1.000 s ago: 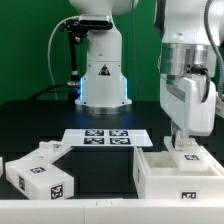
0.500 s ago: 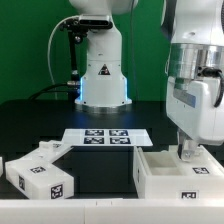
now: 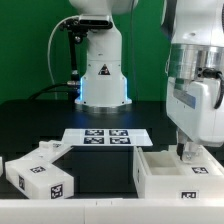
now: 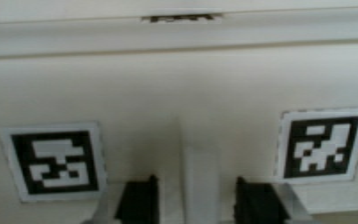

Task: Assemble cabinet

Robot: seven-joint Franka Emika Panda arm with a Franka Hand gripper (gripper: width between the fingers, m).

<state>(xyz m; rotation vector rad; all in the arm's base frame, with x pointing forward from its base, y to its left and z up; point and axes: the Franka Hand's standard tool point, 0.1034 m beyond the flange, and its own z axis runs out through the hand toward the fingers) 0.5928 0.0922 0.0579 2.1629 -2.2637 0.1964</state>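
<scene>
Tool [image 3: 184, 152] closed on cabinet part's thin ridge

- A robotics lab test cell.
- A robot arm [image 3: 103, 75] stands on a black table [image 3: 35, 115].
- A green curtain [image 3: 25, 40] hangs behind.
- The marker board [image 3: 108, 137] and white cabinet parts [image 3: 40, 172] carry square fiducial tags.

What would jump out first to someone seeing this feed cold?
The gripper is down at the back of the open white box piece on the exterior view's right. In the wrist view its fingers stand either side of a thin white ridge between two tags. A tagged cabinet block lies at the lower left, and the marker board lies mid-table before the blue-lit arm's base.
</scene>
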